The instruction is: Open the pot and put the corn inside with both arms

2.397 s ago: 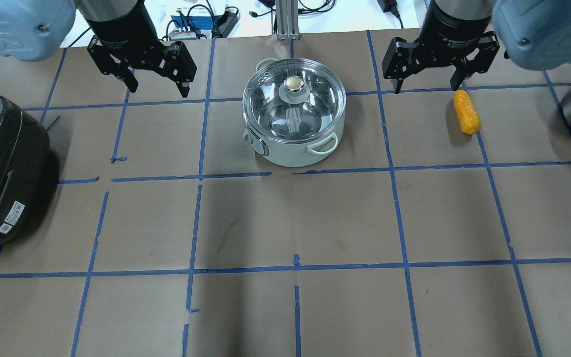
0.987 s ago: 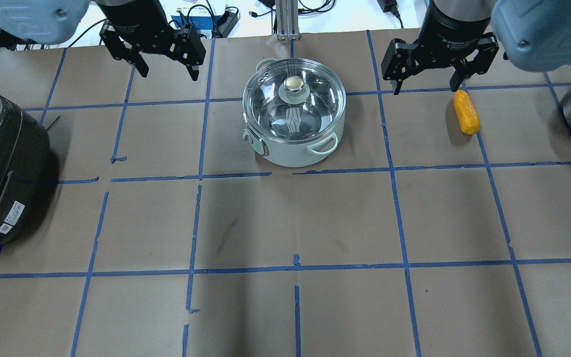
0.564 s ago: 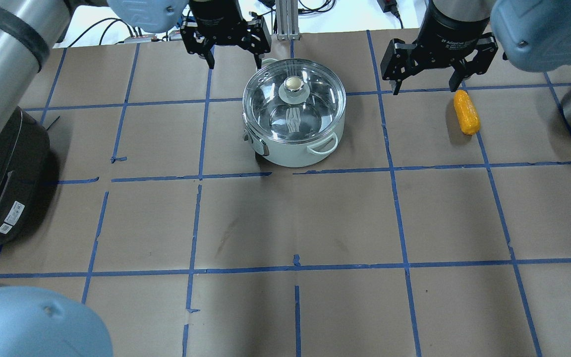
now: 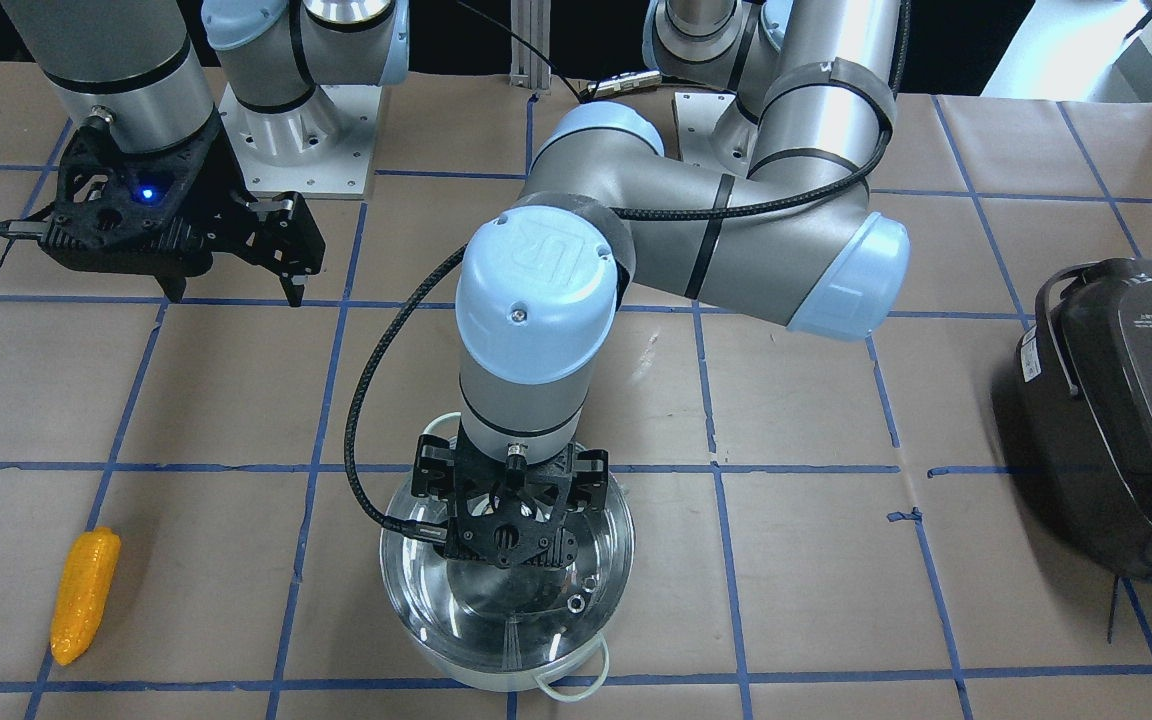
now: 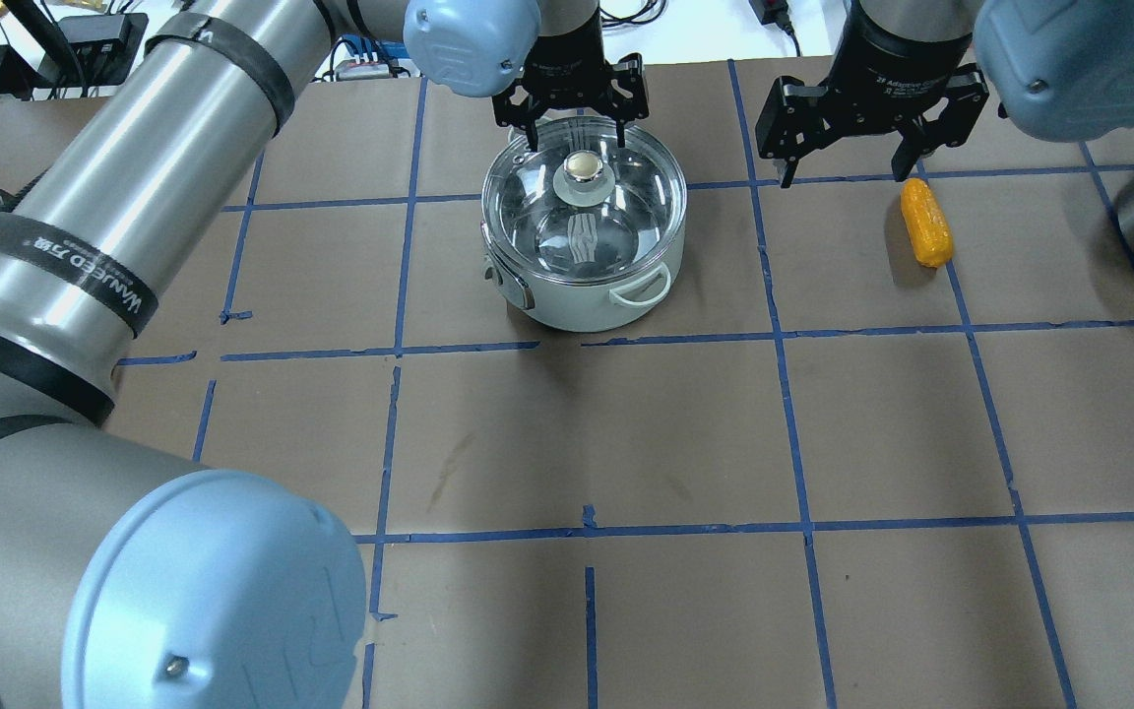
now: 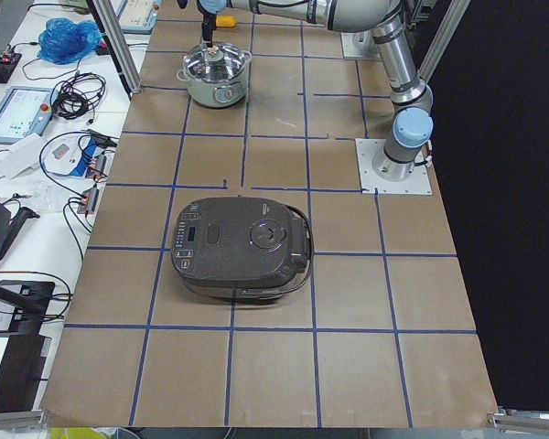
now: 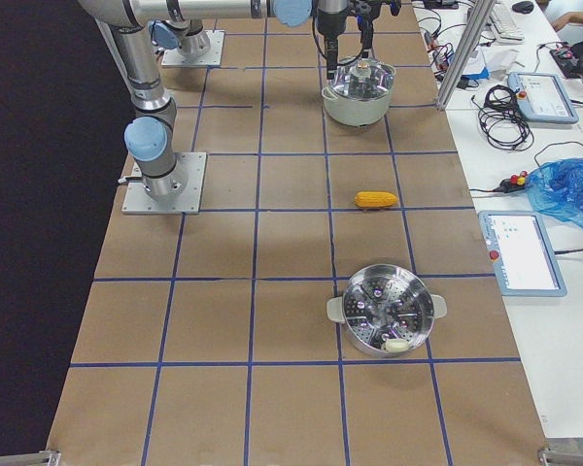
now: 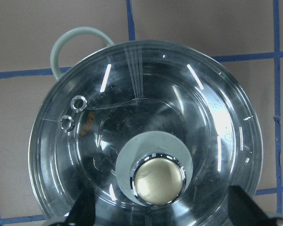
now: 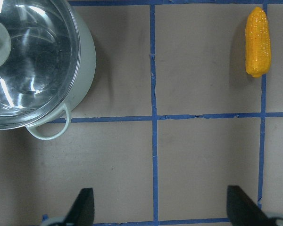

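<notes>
The pot [image 5: 582, 300] stands lid-on [image 5: 567, 231] at the 12 o'clock side of the desk [image 5: 626, 443]. The left hand [image 5: 575, 138] hangs over it with fingers spread apart at 3 and 9 o'clock of the knob [image 5: 582, 167], gripping nothing. The corn [image 5: 925, 223] lies on the desk at the pot's 3 o'clock, well apart, long axis running 12 to 6 o'clock, with the right hand [image 5: 845, 169] above its 12 o'clock end, fingers wide apart and holding nothing. Legible markings: "WANJEED" on the left arm's strap [image 5: 85, 271], "UR" on its joint cap [image 4: 546, 245], and partly "Adaptive" on the right hand's collar [image 5: 907, 84].
</notes>
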You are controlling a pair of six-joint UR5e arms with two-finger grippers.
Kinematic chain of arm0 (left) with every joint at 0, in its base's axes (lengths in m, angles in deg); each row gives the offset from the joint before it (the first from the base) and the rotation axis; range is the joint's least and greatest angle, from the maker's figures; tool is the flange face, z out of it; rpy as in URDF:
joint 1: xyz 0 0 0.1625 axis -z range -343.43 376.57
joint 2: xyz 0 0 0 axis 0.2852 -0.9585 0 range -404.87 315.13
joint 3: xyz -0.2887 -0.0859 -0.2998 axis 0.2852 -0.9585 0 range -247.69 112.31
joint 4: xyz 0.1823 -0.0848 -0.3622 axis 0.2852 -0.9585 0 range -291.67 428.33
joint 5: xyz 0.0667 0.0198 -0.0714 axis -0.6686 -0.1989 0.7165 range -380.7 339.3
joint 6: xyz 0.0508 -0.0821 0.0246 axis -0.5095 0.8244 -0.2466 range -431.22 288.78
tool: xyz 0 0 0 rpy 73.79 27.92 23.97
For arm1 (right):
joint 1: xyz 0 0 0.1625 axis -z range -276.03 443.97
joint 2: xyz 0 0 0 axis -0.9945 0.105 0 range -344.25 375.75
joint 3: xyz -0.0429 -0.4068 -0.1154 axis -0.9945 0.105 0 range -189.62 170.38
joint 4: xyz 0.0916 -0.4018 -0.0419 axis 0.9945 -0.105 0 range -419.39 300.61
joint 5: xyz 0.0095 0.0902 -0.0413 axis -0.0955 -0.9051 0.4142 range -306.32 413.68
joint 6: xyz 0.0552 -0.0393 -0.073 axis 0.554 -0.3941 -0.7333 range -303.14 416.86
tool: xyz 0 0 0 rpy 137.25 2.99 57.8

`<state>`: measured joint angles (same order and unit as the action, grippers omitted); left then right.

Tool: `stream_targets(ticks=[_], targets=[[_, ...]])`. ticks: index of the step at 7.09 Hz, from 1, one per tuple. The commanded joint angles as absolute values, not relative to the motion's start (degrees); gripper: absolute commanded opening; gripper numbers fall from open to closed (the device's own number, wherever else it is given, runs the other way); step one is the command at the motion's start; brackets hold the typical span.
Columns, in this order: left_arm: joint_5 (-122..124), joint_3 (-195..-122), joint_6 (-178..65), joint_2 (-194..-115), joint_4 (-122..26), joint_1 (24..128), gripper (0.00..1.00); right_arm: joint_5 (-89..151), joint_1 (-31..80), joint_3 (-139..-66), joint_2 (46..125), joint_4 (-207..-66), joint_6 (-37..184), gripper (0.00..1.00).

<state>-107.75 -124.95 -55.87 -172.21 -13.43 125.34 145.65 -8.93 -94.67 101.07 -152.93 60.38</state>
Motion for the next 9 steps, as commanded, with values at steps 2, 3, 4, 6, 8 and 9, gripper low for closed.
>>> stream_targets(ticks=[2,3,4,6,8,9], targets=[[-107.62,-125.96,-55.66,-173.28,-12.88,125.55,1.0,145.61,-8.93,-94.34,101.01,-152.99,60.37,1.0],[-107.62,-126.14,-55.75,-173.97,-12.36,125.55,0.9,145.61,-8.93,-94.43,101.01,-152.99,60.29,1.0],[-107.62,-126.4,-56.01,-173.98,-12.35,125.55,0.47,145.61,-8.93,-94.43,101.01,-152.99,60.29,1.0],[-107.18,-126.32,-55.4,-173.72,-13.14,125.55,0.03,145.61,-8.92,-94.43,101.01,-152.99,60.29,1.0],[-107.36,-125.71,-55.4,-172.58,-14.19,125.55,0.02,145.61,-8.93,-94.43,101.01,-152.99,60.29,1.0],[-107.54,-125.35,-55.49,-169.53,-17.33,125.55,0.02,145.61,-8.93,-94.43,101.01,-152.99,60.29,1.0]])
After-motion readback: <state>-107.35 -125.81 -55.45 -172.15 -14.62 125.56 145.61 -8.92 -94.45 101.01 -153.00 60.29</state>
